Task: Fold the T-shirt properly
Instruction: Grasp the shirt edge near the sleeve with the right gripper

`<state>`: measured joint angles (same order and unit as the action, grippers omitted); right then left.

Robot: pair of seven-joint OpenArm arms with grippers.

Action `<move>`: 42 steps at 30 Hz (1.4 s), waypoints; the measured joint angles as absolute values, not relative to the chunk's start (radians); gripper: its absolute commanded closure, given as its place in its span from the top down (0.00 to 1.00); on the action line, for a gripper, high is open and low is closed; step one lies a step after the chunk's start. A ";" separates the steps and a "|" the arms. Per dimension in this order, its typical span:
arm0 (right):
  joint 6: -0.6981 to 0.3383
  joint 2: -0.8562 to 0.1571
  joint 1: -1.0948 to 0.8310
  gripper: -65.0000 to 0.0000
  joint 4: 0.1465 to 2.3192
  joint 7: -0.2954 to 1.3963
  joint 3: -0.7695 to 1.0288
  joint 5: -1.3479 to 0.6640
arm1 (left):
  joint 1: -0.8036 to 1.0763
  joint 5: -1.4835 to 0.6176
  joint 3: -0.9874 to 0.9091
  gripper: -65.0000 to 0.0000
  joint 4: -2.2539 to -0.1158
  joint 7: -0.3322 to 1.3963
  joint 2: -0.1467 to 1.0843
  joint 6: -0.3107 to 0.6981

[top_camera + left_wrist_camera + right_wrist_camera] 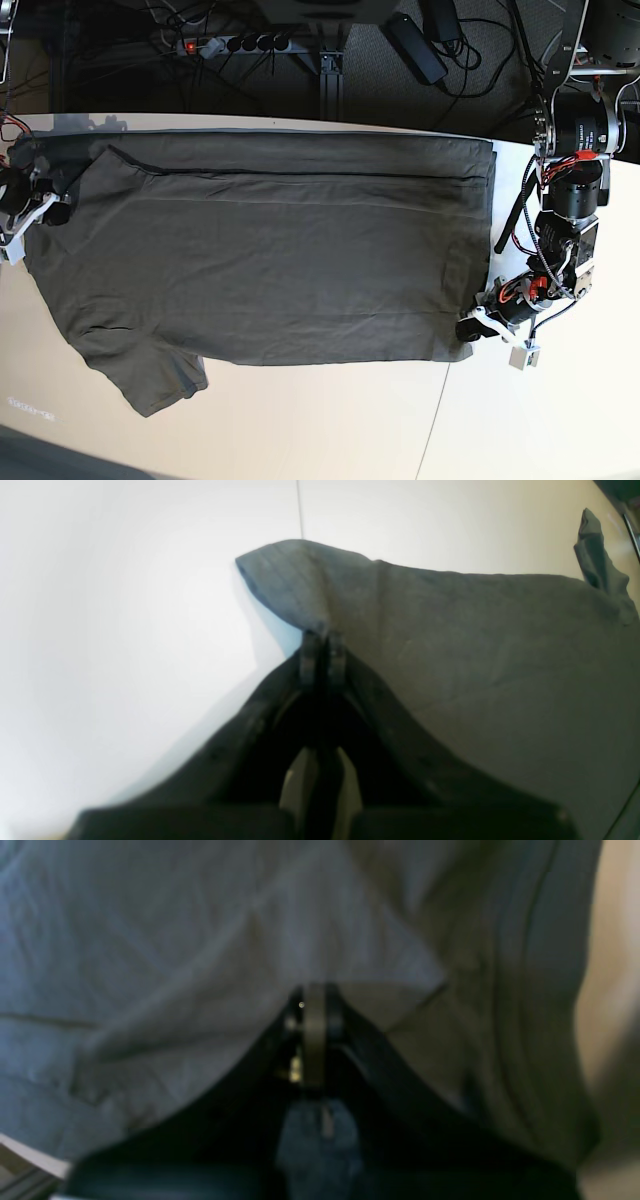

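Observation:
The dark olive-grey T-shirt (280, 260) lies spread flat across the table, with one sleeve (150, 385) sticking out at the near left. My left gripper (468, 328) is at the shirt's near right corner. In the left wrist view the gripper (323, 639) is shut on the edge of the T-shirt (500, 645), which is lifted into a small peak. My right gripper (40, 208) is at the shirt's left end. In the right wrist view the gripper (315, 990) is shut on nothing, above the T-shirt (175, 940). The collar label is hidden.
The pale table (300, 430) has a seam (430, 430) running toward its near edge. A power strip (230, 43) and cables lie beyond the far edge. The arm's base (575, 130) stands at the far right.

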<state>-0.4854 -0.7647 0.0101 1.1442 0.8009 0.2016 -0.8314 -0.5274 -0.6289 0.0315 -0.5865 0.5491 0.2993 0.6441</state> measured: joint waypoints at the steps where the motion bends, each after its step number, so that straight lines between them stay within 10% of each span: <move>1: -0.485 -0.765 0.017 0.00 1.144 0.802 0.202 -0.830 | -0.527 -0.628 0.031 0.00 -0.587 0.550 0.299 0.644; 13: -0.484 -0.764 0.191 0.00 1.152 0.708 0.201 -0.743 | -0.527 -0.629 0.031 0.00 -0.587 0.551 0.300 0.645; 18: -0.485 -0.739 0.357 0.45 1.112 0.639 0.203 -0.583 | -0.530 -0.629 0.031 0.00 -0.587 0.578 0.300 0.670; 42: -0.477 -0.711 0.648 0.45 0.293 0.496 0.207 -0.432 | -0.526 -0.712 0.033 0.00 -0.584 0.661 0.368 0.694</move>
